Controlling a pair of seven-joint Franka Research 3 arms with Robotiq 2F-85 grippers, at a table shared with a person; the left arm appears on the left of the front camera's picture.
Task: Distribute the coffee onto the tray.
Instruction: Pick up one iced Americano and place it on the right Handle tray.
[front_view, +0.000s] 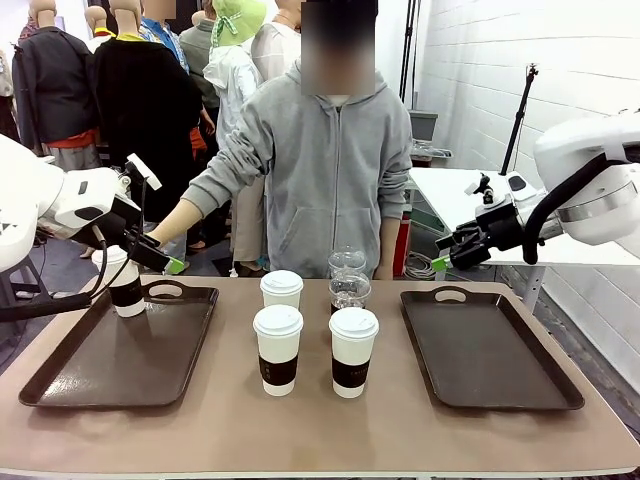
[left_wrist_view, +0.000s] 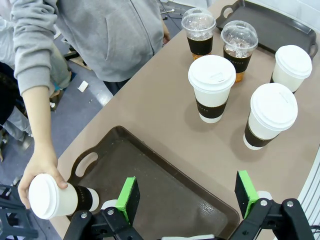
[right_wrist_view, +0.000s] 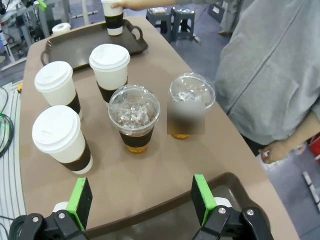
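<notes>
**Now: sharing-out barely begun**

The left end effector (left_wrist_view: 187, 195) hangs with fingers apart and empty over the left tray (left_wrist_view: 165, 182). At its eight o'clock in the wrist view, a person's hand (left_wrist_view: 37, 172) holds a white cup (left_wrist_view: 55, 197) by the tray's handle end. The right end effector (right_wrist_view: 141, 200), also apart and empty, hovers above the right tray (front_view: 485, 350). Three white cups (front_view: 278, 348) and two clear cups (front_view: 349, 282) stand on the surface (front_view: 320, 430) between the trays. The next move is probably to reach for a middle cup and close on its sleeve.

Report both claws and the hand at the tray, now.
Left claw: open, empty.
Right claw: open, empty.
Hand: holding a cup.
</notes>
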